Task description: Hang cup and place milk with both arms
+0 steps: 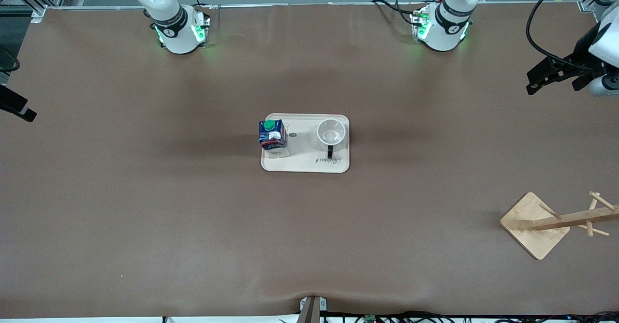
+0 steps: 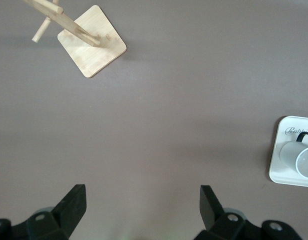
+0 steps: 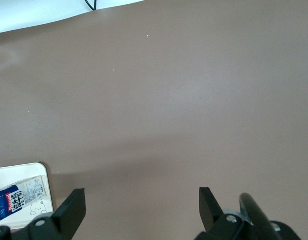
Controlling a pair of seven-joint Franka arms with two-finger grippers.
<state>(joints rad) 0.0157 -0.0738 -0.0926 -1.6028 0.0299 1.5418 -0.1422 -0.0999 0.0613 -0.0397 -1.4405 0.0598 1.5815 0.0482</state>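
Front view, with twelve o'clock taken as toward the robots' bases: the tray lies mid-table; the milk stands upright on it at the right arm's end; the cup stands on it at three o'clock from the milk, toward the left arm's end, the two apart. The milk is a dark-blue carton with a round green cap on top and red and white label marks; the cup is white and round, mouth up, its black handle pointing to six o'clock. The left gripper hovers over bare table at about two o'clock from the cup, well apart from it; the right gripper hovers over the table's edge at about nine o'clock from the milk, also well apart. A wooden rack stands at about four o'clock from the tray, near the left arm's end.

Left wrist view: the left gripper has its fingers spread wide, nothing between them; the cup shows on the tray, well off from the fingers; the rack is also in sight.

Right wrist view: the right gripper is likewise spread and holds nothing; the milk on the tray shows at the picture's edge, outside the fingers.
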